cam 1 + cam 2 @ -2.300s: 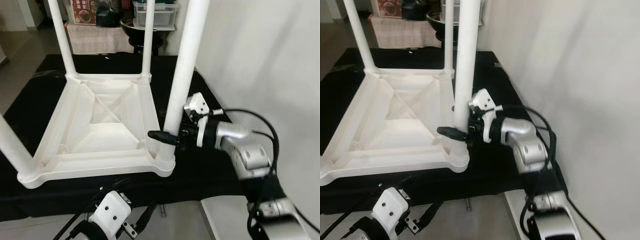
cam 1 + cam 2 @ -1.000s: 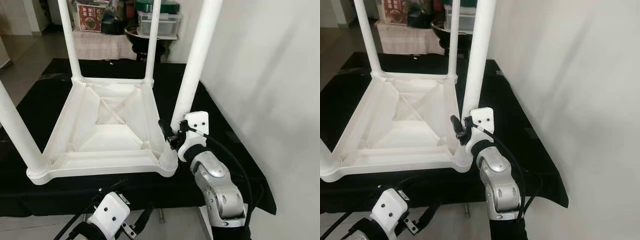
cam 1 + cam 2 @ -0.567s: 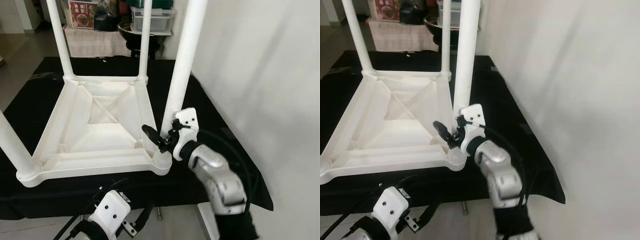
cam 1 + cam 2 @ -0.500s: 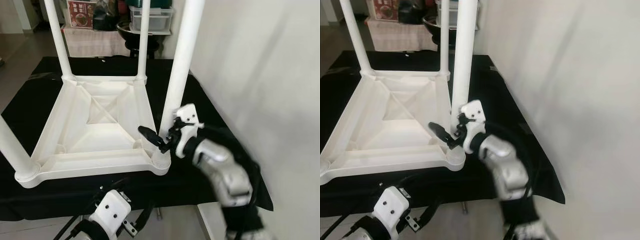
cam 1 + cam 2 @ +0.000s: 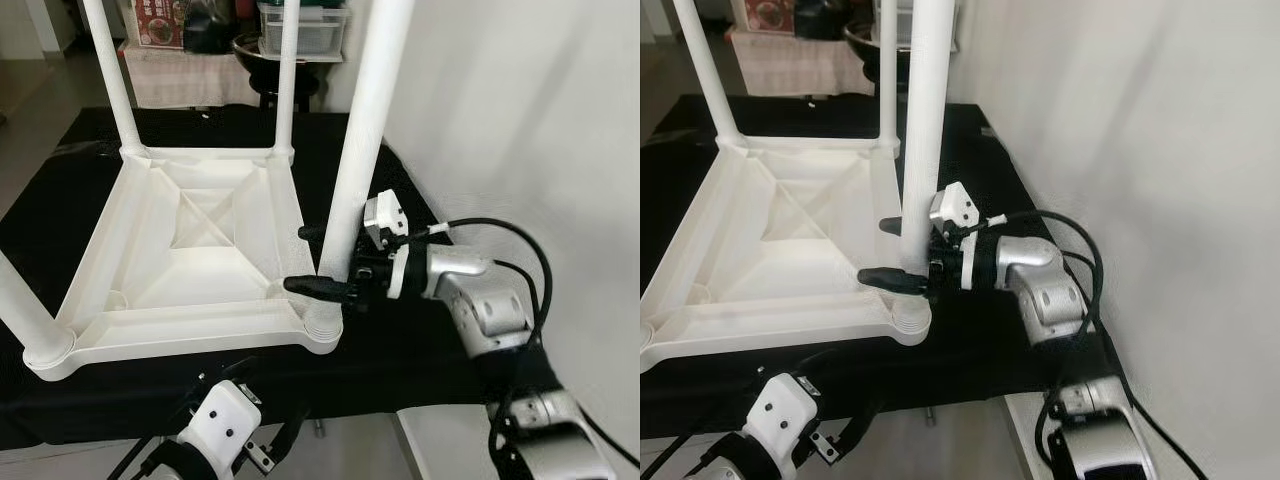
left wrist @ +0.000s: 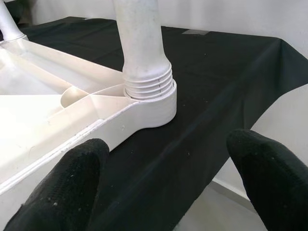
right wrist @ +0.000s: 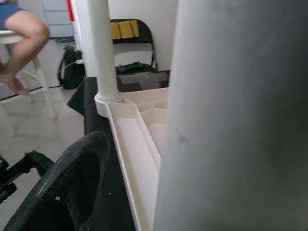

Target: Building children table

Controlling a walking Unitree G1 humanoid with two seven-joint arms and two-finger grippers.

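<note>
A white plastic children's table (image 5: 190, 235) lies upside down on a black-covered surface, its four legs pointing up. My right gripper (image 5: 300, 258) reaches in level from the right, low on the near-right leg (image 5: 350, 170). It is open, with one black finger (image 5: 312, 286) in front of the leg and the other behind it. The right wrist view has the leg (image 7: 231, 120) close up, with a gap between it and one finger (image 7: 67, 187). My left gripper (image 6: 168, 178) is held open and level, in front of the table's front edge and above it, facing that leg's threaded socket (image 6: 149, 91).
A white wall (image 5: 520, 120) rises close on the right. The black cloth (image 5: 420, 340) ends just in front and to the right of the table. Bins and a dark bowl (image 5: 275, 50) stand beyond. A person's legs (image 7: 21, 33) and a chair (image 7: 127, 33) are across the room.
My right arm has swung from a tilted pose at the leg's base to a level one. Its fingers now straddle the leg. The left arm has stayed where it was.
</note>
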